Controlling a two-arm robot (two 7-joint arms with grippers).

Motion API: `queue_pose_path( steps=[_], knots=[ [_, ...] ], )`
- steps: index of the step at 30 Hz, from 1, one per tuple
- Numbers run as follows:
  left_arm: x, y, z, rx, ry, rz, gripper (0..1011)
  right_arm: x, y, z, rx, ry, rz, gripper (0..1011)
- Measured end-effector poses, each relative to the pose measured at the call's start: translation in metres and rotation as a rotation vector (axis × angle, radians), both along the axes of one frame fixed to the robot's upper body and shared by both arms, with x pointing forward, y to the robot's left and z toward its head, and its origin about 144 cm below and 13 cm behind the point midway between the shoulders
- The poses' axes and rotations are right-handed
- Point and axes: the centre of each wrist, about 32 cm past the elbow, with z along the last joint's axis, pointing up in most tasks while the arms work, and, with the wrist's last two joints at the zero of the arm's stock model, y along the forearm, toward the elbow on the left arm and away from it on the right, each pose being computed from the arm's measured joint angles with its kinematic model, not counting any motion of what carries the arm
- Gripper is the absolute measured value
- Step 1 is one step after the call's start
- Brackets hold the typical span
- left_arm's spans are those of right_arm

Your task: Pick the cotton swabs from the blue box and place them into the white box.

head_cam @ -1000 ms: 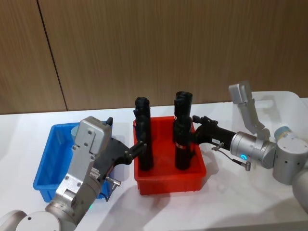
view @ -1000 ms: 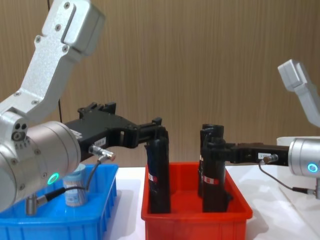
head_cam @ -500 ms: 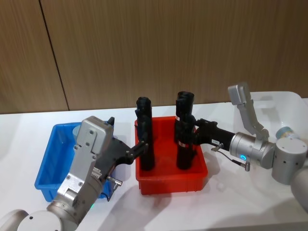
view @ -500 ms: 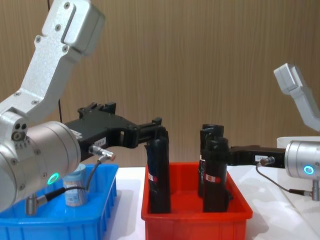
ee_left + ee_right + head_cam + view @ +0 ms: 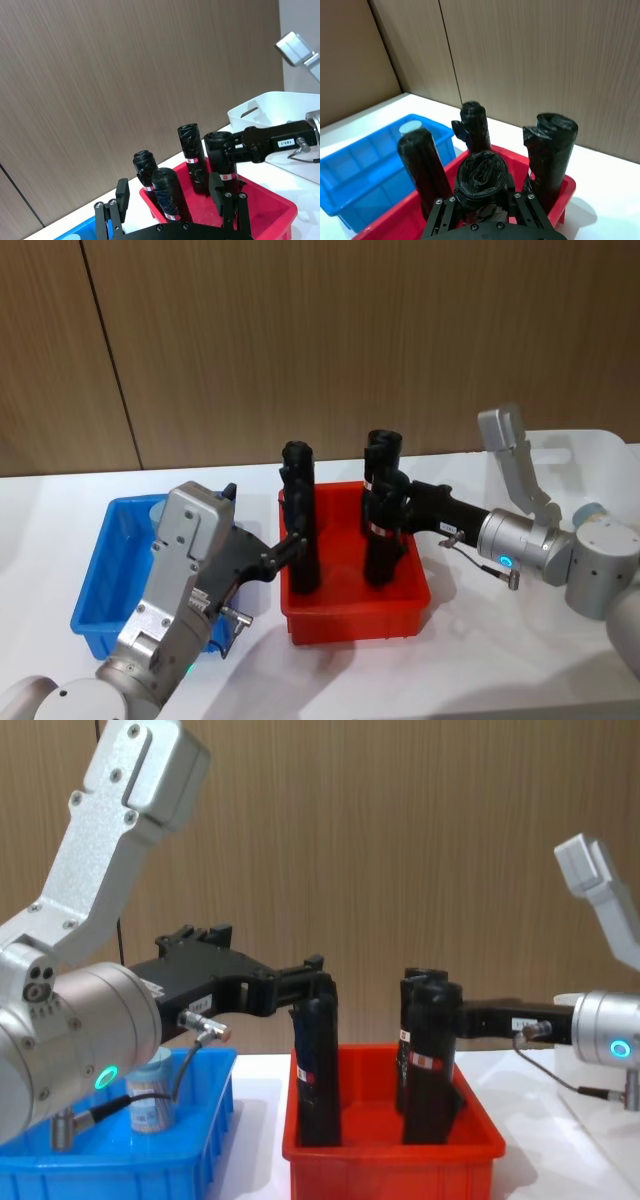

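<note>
One cotton swabs jar (image 5: 150, 1095) with a pale lid (image 5: 158, 508) stands at the back of the blue box (image 5: 100, 585), also seen past the rolls (image 5: 411, 128). My left gripper (image 5: 294, 542) is open over the red bin, one fingertip (image 5: 315, 965) beside a black roll (image 5: 301, 530). My right gripper (image 5: 397, 515) is shut on another black roll (image 5: 430, 1060), which leans in the red bin; its top (image 5: 482, 175) sits between the fingers. The white box (image 5: 592, 455) stands at the far right behind the right arm.
The red bin (image 5: 355, 620) sits between the blue box and the white box and holds several tall black rolls with red-white labels. A wooden wall runs behind the white table. Bare table lies in front of the bins.
My right gripper has raised and tilted the black roll it holds, so the roll now leans instead of standing upright. The left arm has not moved.
</note>
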Motion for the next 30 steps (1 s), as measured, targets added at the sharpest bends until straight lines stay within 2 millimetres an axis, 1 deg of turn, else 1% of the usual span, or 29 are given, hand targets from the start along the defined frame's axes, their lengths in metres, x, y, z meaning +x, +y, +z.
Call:
queue_pose_path(
  steps=[6, 11, 12, 15, 24, 30],
  knots=[
    [0.000, 0.000, 0.000, 0.000, 0.000, 0.000, 1004, -0.007, -0.002, 0.012, 0.024, -0.036, -0.004, 421],
    [0.000, 0.000, 0.000, 0.000, 0.000, 0.000, 1004, -0.017, -0.004, 0.027, 0.046, -0.082, -0.010, 390],
    [0.000, 0.000, 0.000, 0.000, 0.000, 0.000, 1004, -0.017, -0.004, 0.027, 0.046, -0.082, -0.010, 388],
    [0.000, 0.000, 0.000, 0.000, 0.000, 0.000, 1004, -0.026, -0.007, 0.040, 0.060, -0.126, -0.025, 369],
    [0.000, 0.000, 0.000, 0.000, 0.000, 0.000, 1004, -0.049, -0.017, 0.069, 0.059, -0.211, -0.100, 360],
    [0.000, 0.000, 0.000, 0.000, 0.000, 0.000, 1004, -0.061, -0.024, 0.082, 0.039, -0.249, -0.159, 360]
  ],
)
